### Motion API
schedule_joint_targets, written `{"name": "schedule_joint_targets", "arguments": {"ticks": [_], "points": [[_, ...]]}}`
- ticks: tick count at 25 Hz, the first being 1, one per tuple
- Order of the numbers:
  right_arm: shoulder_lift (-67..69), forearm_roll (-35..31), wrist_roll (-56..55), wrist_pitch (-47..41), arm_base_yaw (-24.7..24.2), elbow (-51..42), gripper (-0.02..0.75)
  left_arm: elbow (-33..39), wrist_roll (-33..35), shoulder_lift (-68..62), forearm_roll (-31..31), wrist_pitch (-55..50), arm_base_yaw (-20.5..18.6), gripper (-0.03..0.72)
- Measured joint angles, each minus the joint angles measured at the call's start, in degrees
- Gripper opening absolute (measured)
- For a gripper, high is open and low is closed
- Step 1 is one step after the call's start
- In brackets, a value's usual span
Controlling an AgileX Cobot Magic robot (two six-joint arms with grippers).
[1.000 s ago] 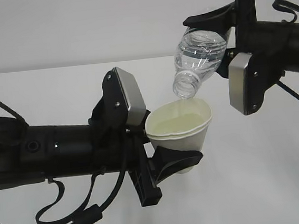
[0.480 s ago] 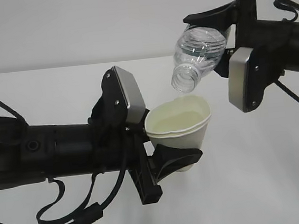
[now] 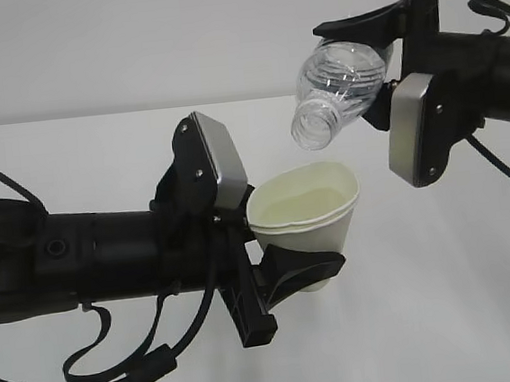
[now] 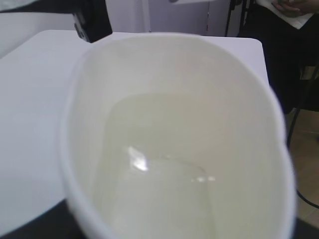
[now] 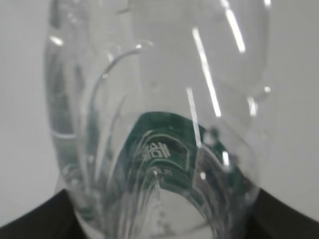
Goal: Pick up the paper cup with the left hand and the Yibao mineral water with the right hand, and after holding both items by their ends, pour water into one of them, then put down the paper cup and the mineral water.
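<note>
The paper cup (image 3: 310,215) is held off the table, upright, its rim squeezed to an oval by my left gripper (image 3: 300,261), which is shut on its lower part. Water lies inside the paper cup (image 4: 199,74), which fills the left wrist view. Above it and to the right, the Yibao mineral water (image 3: 337,84) is tilted mouth down-left, with its open mouth a little above the cup's rim. My right gripper (image 3: 371,67) is shut on the bottle's base end. The right wrist view looks along the clear bottle (image 5: 159,124) at its green label. No stream shows.
Both arms hang over a white table (image 3: 457,316). Loose black cables (image 3: 118,367) droop under the left arm. In the left wrist view the table's far edge (image 4: 249,42) shows, with dark furniture and floor beyond it.
The bottle's mouth has risen away from the cup's rim and the bottle has tipped back toward level. The cup and left arm have stayed put.
</note>
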State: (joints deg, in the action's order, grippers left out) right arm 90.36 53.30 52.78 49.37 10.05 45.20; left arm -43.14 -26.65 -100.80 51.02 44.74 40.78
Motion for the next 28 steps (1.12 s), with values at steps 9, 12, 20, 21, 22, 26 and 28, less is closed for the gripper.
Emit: {"name": "schedule_joint_targets", "arguments": {"ticks": [9, 12, 20, 21, 22, 26, 28], "points": [[0.00, -1.45, -2.87, 0.76, 0.00, 0.00, 0.445, 0.00, 0.00, 0.00, -0.09, 0.00, 0.00, 0.375], [0.00, -2.71, -3.61, 1.50, 0.00, 0.00, 0.445, 0.00, 0.00, 0.00, -0.09, 0.00, 0.00, 0.375], [0.00, -4.52, -7.38, 2.09, 0.00, 0.00, 0.445, 0.00, 0.00, 0.00, -0.09, -0.04, 0.00, 0.375], [0.00, -5.13, -7.51, 2.20, 0.00, 0.00, 0.445, 0.00, 0.00, 0.00, -0.09, -0.04, 0.00, 0.375], [0.00, -5.57, -7.92, 2.42, 0.00, 0.00, 0.445, 0.00, 0.00, 0.00, -0.09, -0.13, 0.00, 0.375], [0.00, -7.47, -10.07, 3.17, 0.00, 0.00, 0.445, 0.00, 0.00, 0.00, -0.09, -0.13, 0.00, 0.375], [0.00, -8.51, -10.65, 3.47, 0.00, 0.00, 0.445, 0.00, 0.00, 0.00, -0.09, -0.13, 0.00, 0.375]]}}
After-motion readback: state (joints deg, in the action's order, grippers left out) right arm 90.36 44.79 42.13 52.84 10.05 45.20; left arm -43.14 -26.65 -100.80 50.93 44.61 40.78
